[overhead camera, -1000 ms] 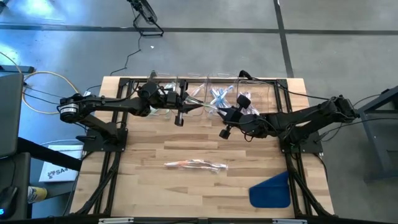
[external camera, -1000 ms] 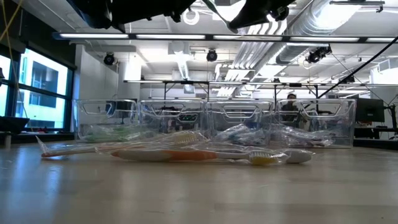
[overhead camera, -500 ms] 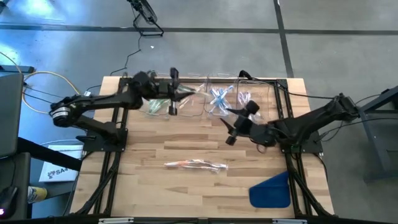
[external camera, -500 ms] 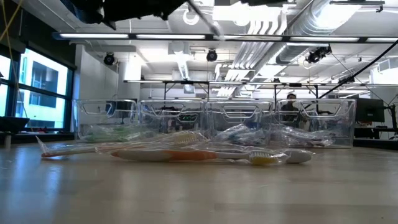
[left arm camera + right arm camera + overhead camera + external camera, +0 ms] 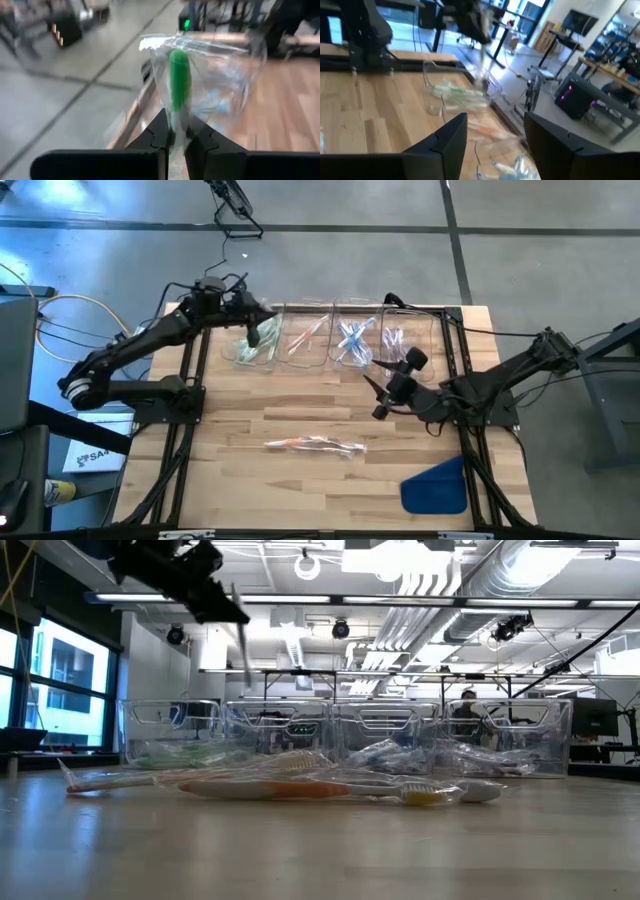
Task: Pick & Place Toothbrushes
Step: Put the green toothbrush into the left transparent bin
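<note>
My left gripper [image 5: 256,326] is shut on a green toothbrush [image 5: 179,75] in a clear wrapper, up in the air over the leftmost of several clear bins [image 5: 255,348] along the table's far edge. The low view shows that toothbrush [image 5: 243,640] at the dark gripper's tip. My right gripper [image 5: 378,398] hovers open near the bins' right part, with nothing between its fingers [image 5: 495,145]. Wrapped toothbrushes, one of them orange [image 5: 315,445], lie flat on the table's middle [image 5: 300,786]. My left gripper pinches the wrapped green toothbrush between its two fingers partway along its length. It sticks out above and below the fingertips, roughly upright across them. The toothbrush is lifted clear of the table, above the bin.
The bins hold sorted toothbrushes: green [image 5: 248,352], orange [image 5: 305,335], blue [image 5: 352,340] and pale purple [image 5: 395,340]. A blue flat piece [image 5: 435,485] lies at the near right corner. Bare wood [image 5: 250,405] spreads between the bins and the loose toothbrushes.
My left gripper has swung along the row of bins toward the table's far left corner and turned, carrying the green toothbrush to above the leftmost bin. My right gripper has drawn back a little from the bins toward the table's near edge.
</note>
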Available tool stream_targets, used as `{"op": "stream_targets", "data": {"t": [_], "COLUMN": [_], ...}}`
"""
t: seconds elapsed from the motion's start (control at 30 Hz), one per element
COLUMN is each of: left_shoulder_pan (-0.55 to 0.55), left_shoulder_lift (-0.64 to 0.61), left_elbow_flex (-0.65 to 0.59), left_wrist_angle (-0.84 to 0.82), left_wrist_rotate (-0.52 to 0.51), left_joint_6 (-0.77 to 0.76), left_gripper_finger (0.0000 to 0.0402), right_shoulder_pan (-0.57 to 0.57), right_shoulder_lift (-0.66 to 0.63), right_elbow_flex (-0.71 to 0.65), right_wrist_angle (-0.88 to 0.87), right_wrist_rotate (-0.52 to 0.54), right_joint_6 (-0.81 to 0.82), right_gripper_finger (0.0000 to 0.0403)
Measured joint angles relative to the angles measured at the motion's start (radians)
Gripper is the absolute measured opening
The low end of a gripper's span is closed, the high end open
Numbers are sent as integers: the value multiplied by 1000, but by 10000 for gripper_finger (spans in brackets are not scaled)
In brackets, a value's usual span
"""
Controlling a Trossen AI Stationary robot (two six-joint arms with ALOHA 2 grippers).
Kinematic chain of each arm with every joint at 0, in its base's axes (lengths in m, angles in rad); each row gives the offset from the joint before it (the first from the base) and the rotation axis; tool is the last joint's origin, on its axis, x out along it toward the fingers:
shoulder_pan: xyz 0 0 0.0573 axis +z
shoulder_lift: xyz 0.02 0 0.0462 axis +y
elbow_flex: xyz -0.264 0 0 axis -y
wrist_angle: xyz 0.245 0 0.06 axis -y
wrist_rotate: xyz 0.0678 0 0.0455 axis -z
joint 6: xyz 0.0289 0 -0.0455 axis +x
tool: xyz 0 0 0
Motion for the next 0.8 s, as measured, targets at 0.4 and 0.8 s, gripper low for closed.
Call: {"op": "stream_targets", "data": {"t": [0.4,0.8], "left_shoulder_pan": [37,36], "left_shoulder_lift": [-16,5], "left_elbow_flex": [0,0], "left_wrist_angle": [-370,-530], "left_wrist_rotate": [-226,-150], "left_joint_6": [-5,-92], "left_gripper_finger": [21,22], "right_shoulder_pan": [-42,-52], "right_shoulder_lift": [0,1], "right_elbow_flex": [0,0], "right_wrist_angle": [-209,-216], "right_wrist_rotate": [-9,-10], "right_joint_6": [250,250], "right_gripper_finger": [183,183]}}
